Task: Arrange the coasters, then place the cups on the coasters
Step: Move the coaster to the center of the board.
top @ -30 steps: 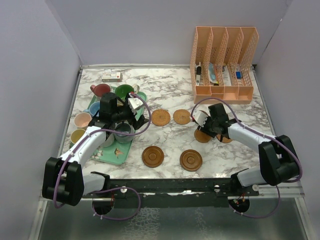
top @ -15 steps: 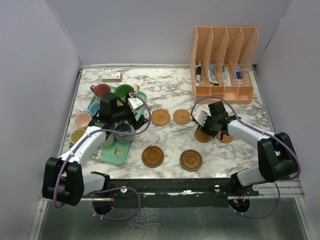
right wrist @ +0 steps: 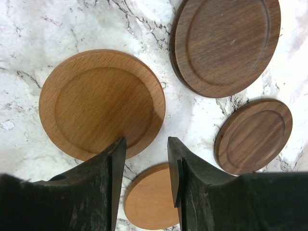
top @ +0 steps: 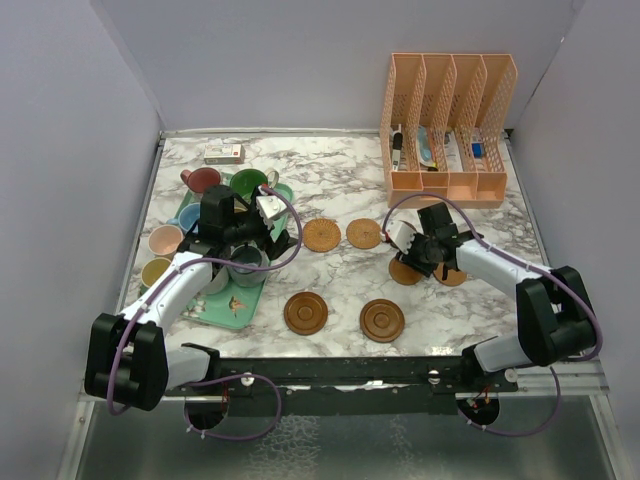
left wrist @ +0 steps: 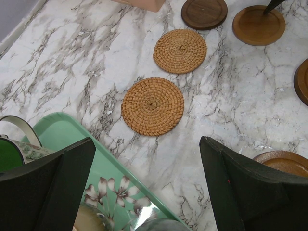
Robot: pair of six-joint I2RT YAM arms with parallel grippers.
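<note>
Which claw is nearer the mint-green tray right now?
Left. The left claw hangs over the tray at its edge; the right claw is well off to the right, above the wooden coasters.

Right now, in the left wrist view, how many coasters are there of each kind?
Woven coasters: 2
Wooden coasters: 4, some only partly in view
Total: 6

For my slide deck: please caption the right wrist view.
Right pincer, jaws apart and empty, poised over four wooden coasters on the marble table.
</note>
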